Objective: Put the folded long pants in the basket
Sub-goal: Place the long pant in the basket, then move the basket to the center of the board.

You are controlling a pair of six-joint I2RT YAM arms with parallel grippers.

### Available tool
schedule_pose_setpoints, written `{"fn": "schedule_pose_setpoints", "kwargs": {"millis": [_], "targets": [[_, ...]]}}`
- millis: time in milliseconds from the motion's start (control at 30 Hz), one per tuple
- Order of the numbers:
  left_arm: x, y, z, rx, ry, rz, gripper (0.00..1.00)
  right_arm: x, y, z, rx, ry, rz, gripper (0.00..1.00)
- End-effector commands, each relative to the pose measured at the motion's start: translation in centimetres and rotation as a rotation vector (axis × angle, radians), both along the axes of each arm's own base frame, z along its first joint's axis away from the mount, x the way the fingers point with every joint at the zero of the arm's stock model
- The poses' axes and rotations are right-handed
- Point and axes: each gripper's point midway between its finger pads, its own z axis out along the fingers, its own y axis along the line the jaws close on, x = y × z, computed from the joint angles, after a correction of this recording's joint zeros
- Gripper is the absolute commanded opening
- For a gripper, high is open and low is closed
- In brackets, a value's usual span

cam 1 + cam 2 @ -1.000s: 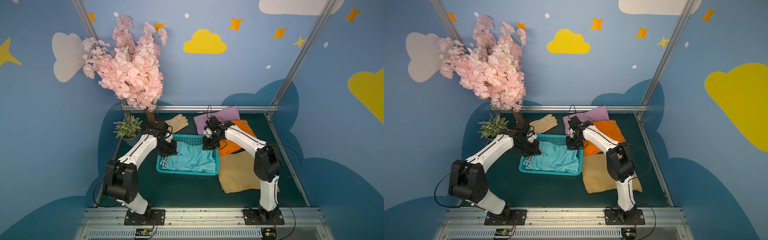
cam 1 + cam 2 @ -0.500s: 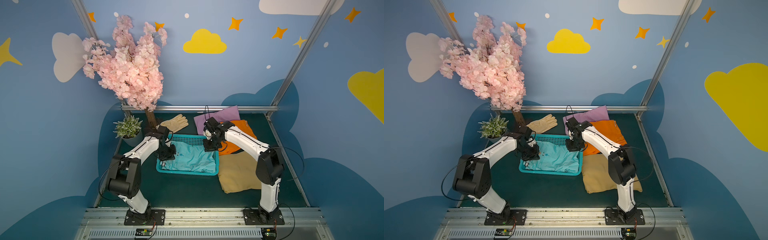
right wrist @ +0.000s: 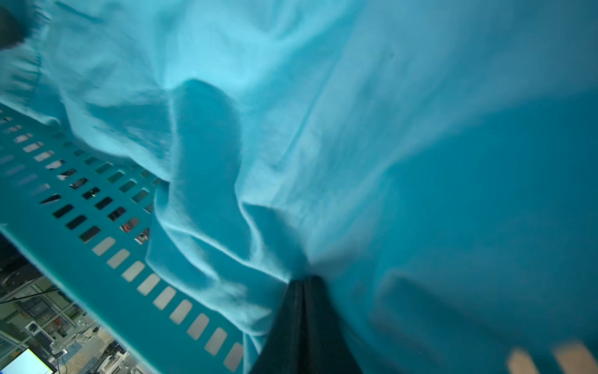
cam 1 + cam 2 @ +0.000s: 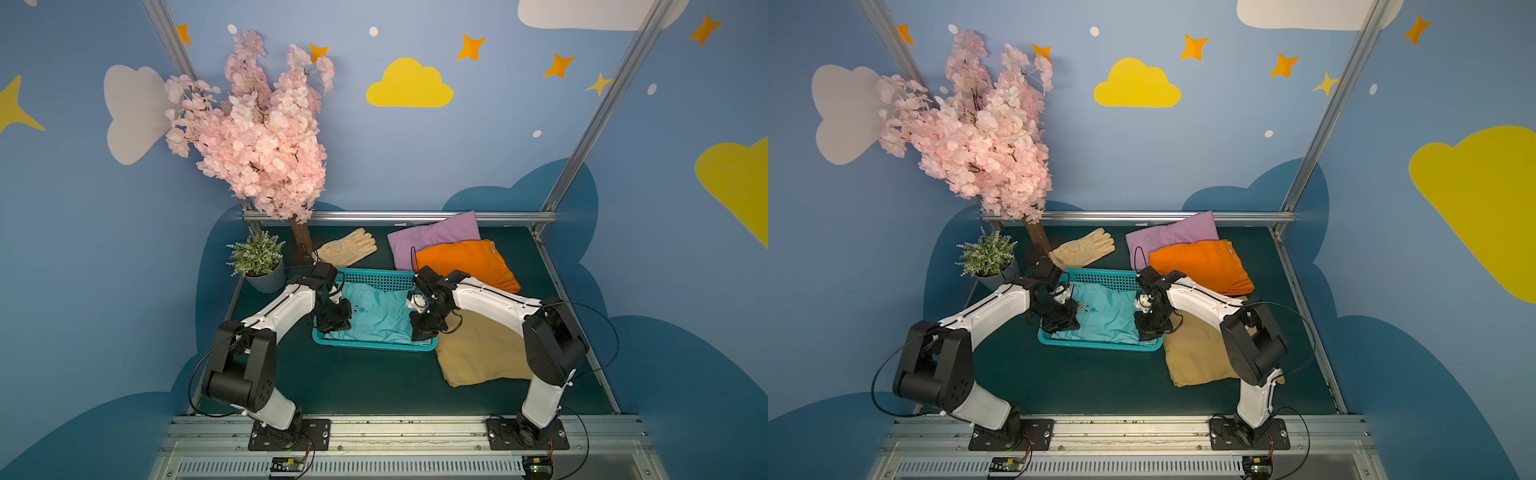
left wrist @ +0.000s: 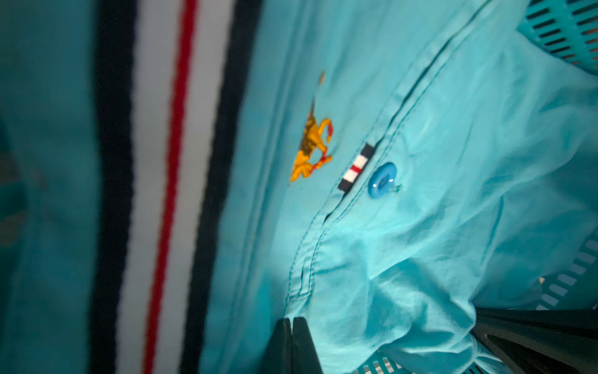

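Note:
The turquoise long pants (image 4: 378, 311) (image 4: 1104, 311) lie crumpled inside the teal basket (image 4: 374, 275) (image 4: 1100, 277). My left gripper (image 4: 333, 326) (image 5: 292, 320) is shut, its tip pressed against the cloth by a stitched seam near the striped waistband (image 5: 161, 162). Over the basket's near right corner, my right gripper (image 4: 419, 332) (image 3: 302, 279) is shut with folds of the turquoise cloth (image 3: 291, 97) gathered at its tip. The tan pants (image 4: 478, 353), orange pants (image 4: 465, 262) and lilac pants (image 4: 432, 232) lie on the table to the right of the basket.
A cream glove (image 4: 347, 249) lies behind the basket. A potted plant (image 4: 257, 259) and a pink blossom tree (image 4: 266, 137) stand at the back left. A metal rail (image 4: 399, 216) bounds the dark green table at the back.
Both grippers have moved along the turquoise pants from the basket's far side toward its near edge. The right jaws have closed.

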Motion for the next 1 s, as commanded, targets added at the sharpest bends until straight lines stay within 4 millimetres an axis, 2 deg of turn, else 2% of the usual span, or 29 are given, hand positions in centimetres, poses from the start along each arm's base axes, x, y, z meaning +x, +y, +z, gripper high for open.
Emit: {"fn": "schedule_pose_setpoints", "kwargs": {"millis": [0, 133, 200, 233, 367, 467, 533, 633, 700, 767, 867, 967], "targets": [[0.1, 0.4, -0.4, 0.025, 0.010, 0.009, 0.03, -1.2, 0.1, 0.5, 0.002, 0.003, 0.042, 0.12], [0.2, 0.9, -0.2, 0.054, 0.005, 0.014, 0.02, 0.1, 0.1, 2.3, 0.000, -0.069, 0.059, 0.14], [0.3, 0.7, 0.5, 0.045, -0.011, 0.009, 0.03, 0.9, 0.1, 4.5, 0.043, -0.132, 0.046, 0.18], [0.3, 0.7, 1.1, 0.042, -0.025, 0.007, 0.02, 1.5, -0.5, 5.7, 0.054, -0.176, 0.026, 0.24], [0.4, 0.5, 3.6, 0.015, -0.091, -0.002, 0.08, 4.1, -5.1, 9.7, 0.053, -0.318, -0.124, 0.44], [0.4, -0.1, 5.3, -0.036, -0.145, -0.004, 0.18, 5.9, -9.3, 9.2, -0.016, -0.350, -0.321, 0.51], [0.2, -0.4, 6.2, -0.063, -0.173, -0.001, 0.30, 6.2, -9.9, 8.3, 0.016, -0.332, -0.346, 0.52], [-0.1, -0.8, 7.4, -0.101, -0.207, -0.003, 0.44, 6.2, -8.8, 6.8, 0.088, -0.266, -0.318, 0.54], [-0.2, -1.1, 8.2, -0.125, -0.232, -0.009, 0.50, 6.2, -7.5, 5.5, 0.117, -0.184, -0.310, 0.54], [-0.3, -1.2, 8.8, -0.138, -0.250, -0.009, 0.50, 6.1, -5.6, 4.5, 0.147, -0.110, -0.289, 0.52], [-0.3, -1.3, 9.5, -0.148, -0.267, -0.013, 0.51, 5.7, -1.5, 4.3, 0.198, -0.081, -0.223, 0.50], [-0.6, -1.1, 9.5, -0.136, -0.263, -0.011, 0.51, 4.9, 3.0, 5.0, 0.237, -0.076, -0.144, 0.48]]}}
